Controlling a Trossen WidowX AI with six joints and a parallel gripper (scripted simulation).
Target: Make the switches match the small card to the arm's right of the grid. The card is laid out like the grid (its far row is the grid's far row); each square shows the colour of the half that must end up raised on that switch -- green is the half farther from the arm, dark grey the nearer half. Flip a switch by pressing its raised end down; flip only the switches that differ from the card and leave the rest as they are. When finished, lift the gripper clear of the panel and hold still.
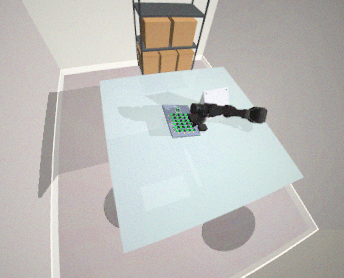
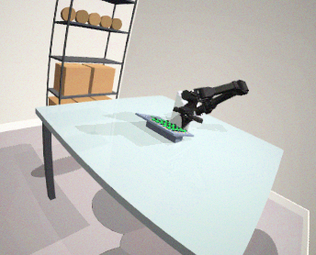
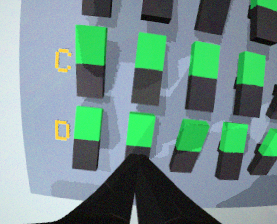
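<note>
The switch panel (image 1: 168, 119) (image 2: 163, 133) (image 3: 39, 105) is a tilted blue-grey board with rows of rocker switches, green on the far half and dark grey on the near half. The wrist view shows rows C and D and part of the row beyond. My gripper (image 2: 183, 126) (image 3: 136, 161) is shut and empty. Its tips cover the near dark half of the second switch from the left in row D (image 3: 141, 129); whether they touch it I cannot tell. The third row D switch (image 3: 191, 135) shows a darker, slanted green half. The small card (image 1: 178, 109) is at the panel's far end, too small to read.
A white upright plate (image 1: 216, 95) (image 2: 176, 110) stands on the pale table (image 1: 152, 165) (image 2: 140, 160) beside the arm. A shelf with cardboard boxes (image 1: 157, 32) (image 2: 73, 79) stands beyond the table. Neighbouring switches stand close to the tips on both sides.
</note>
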